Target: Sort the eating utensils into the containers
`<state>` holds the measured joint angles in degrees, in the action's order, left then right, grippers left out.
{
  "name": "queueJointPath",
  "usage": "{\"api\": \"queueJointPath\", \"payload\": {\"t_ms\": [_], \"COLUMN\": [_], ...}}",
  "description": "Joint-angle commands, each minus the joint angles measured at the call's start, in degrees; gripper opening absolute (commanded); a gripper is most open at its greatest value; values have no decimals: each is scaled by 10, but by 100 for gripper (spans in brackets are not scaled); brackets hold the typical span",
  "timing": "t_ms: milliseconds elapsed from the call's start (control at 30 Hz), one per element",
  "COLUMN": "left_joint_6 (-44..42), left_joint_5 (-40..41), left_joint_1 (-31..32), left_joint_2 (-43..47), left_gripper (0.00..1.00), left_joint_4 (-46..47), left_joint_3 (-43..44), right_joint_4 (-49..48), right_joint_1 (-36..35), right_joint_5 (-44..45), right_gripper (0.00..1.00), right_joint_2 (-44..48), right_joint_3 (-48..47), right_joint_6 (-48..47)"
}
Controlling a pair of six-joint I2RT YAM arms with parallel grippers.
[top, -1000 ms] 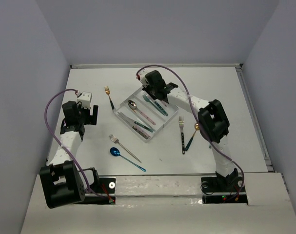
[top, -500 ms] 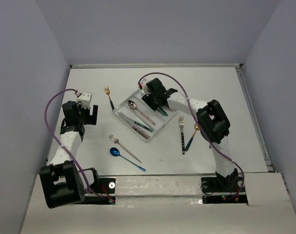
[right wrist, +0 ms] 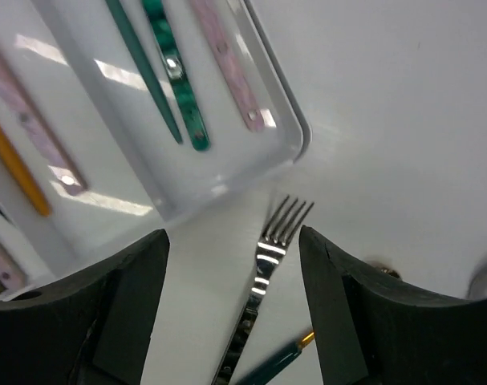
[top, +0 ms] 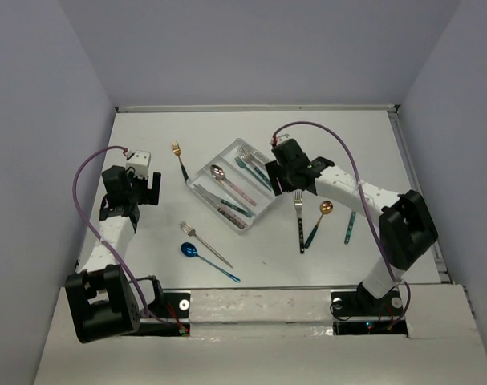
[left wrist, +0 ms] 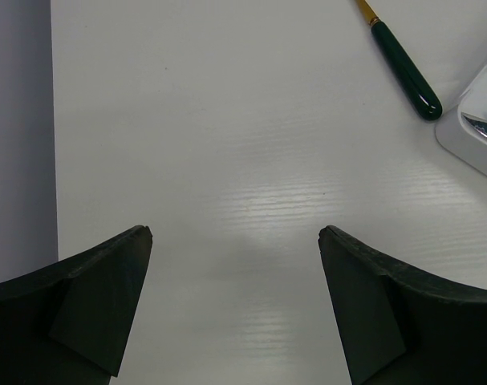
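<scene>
Right gripper (right wrist: 233, 241): positioned over the white tabletop (top: 163, 128) just beside a corner of the white rectangular three-compartment tray (top: 261, 212), jaws spread apart and holding nothing. A silver fork with a dark handle (right wrist: 263, 269) lay beneath it, tines pointing toward the tray wall but not touching it. To the right of that fork lay a gold-bowled spoon with a teal handle (top: 318, 221) and, further right, a slim teal utensil (top: 351, 227).

Tray contents: several teal- and pink-handled utensils lying lengthwise in the compartments.

Left gripper (left wrist: 235, 237): over bare tabletop, jaws wide apart and empty, near a gold-headed fork with a dark green handle (top: 178, 158).

An all-silver fork (top: 204, 243) and a blue spoon (top: 207, 258) lay loose on the tabletop on the near side of the tray.
</scene>
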<state>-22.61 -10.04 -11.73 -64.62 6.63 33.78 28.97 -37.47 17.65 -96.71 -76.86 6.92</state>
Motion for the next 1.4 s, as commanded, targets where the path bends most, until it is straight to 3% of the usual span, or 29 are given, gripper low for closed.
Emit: {"api": "queueJointPath", "payload": {"t_ms": [0,233,433,567,700,900,1200,1367], "left_joint_6": [2,1,0,1,1,2,2,4], "left_joint_5": [0,-3,-3,-2,-1,0,2,5], "left_joint_1": [-2,-3,-3,-3,-3,-3,-2,-3], "left_joint_2": [21,27,27,31,34,38,35,31], "left_gripper": [99,99,99,99,99,99,99,99], "left_joint_4": [22,22,22,23,24,26,26,26], "left_joint_3": [-4,-6,-6,-7,-9,-11,-10,-8], "right_joint_4": [63,48,21,9,1,-1,6,35], "right_joint_1": [14,14,14,14,14,38,63,68], "right_joint_5": [4,-26,-61,-65,-64,-59,-12,84], "right_gripper": [71,70,61,49,22,1,0,0], "right_joint_2": [40,71,46,25,17,14,53,26], "right_joint_3": [116,201,230,235,232,225,168,29], "right_joint_6": [130,172,180,180,185,182,159,85]}}
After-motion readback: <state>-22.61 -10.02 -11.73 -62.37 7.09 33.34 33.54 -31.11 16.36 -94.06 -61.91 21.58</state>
